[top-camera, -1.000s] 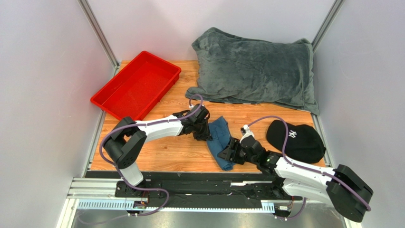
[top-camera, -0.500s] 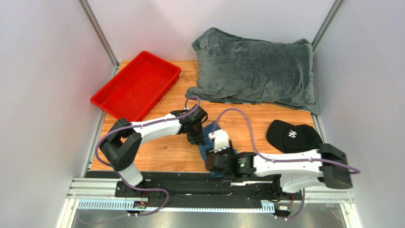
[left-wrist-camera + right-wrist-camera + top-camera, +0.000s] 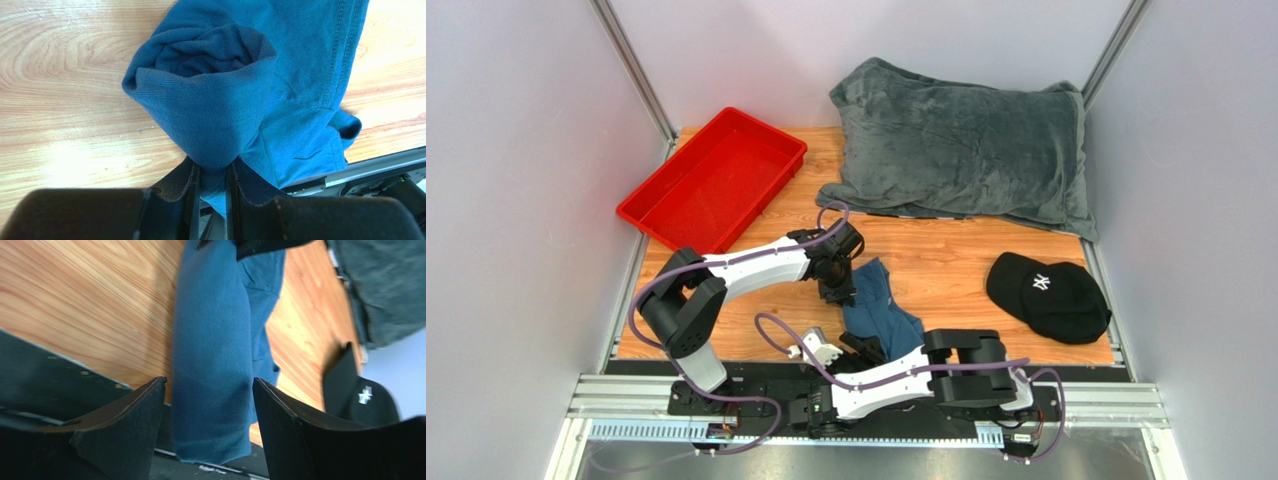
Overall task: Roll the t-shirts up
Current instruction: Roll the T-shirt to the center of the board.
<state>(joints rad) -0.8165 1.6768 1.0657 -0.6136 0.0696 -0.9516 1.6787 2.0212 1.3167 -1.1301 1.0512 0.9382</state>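
One dark teal-blue t-shirt (image 3: 884,318) lies bunched in a loose long roll at the table's near middle; no other t-shirts show. My left gripper (image 3: 839,287) is shut on a fold at its far end; in the left wrist view the cloth (image 3: 215,100) balloons out from between the pinching jaws (image 3: 210,172). My right gripper (image 3: 863,348) sits low at the front edge, by the roll's near end. It is open, and in the right wrist view the roll (image 3: 212,365) runs away between and beyond its spread fingers (image 3: 208,382), with a gap on each side.
A red tray (image 3: 716,180) stands at the back left. A large grey plush blanket (image 3: 966,150) covers the back right. A black cap (image 3: 1046,295) lies at the right. The dark mounting rail (image 3: 726,385) runs along the table's front edge.
My right arm has swung left and folded back to the front edge, its jaws widening and its wrist now facing the roll's near end. The left gripper keeps its pinch, nearly still.
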